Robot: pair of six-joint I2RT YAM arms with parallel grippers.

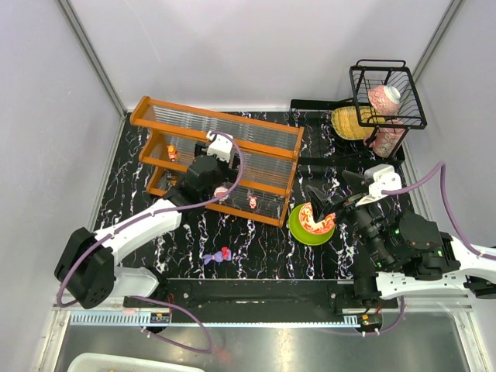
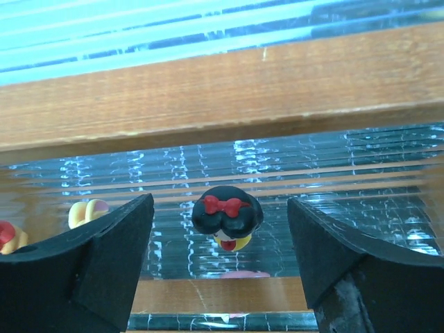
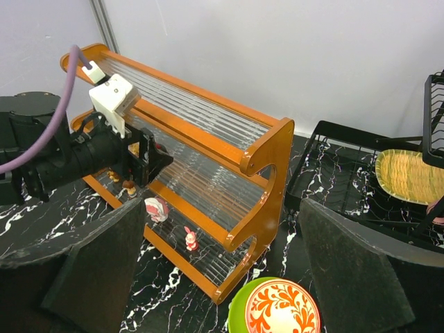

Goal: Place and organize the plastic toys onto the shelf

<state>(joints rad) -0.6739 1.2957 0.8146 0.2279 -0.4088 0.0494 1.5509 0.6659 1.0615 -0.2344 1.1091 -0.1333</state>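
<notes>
On the middle tier of the shelf (image 1: 217, 159): left jaws apart around a toy
Left gripper (image 3: 154, 161) straddles the black-haired figurine (image 2: 226, 216) with a red bow; it stands on the clear ribbed panel, touching neither finger. A pink toy (image 3: 157, 208) sits on the tier below. Purple and red toys (image 1: 218, 255) lie on the tabletop (image 1: 263, 248). Right gripper (image 1: 332, 190): jaws wide apart, empty, near the green plate (image 1: 298, 229)

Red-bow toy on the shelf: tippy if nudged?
Likely top-heavy: the red-bow toy shows a big round head over a small yellow base, so it may tip. Once down it could roll, though the ribs of the shelf might check that.
</notes>
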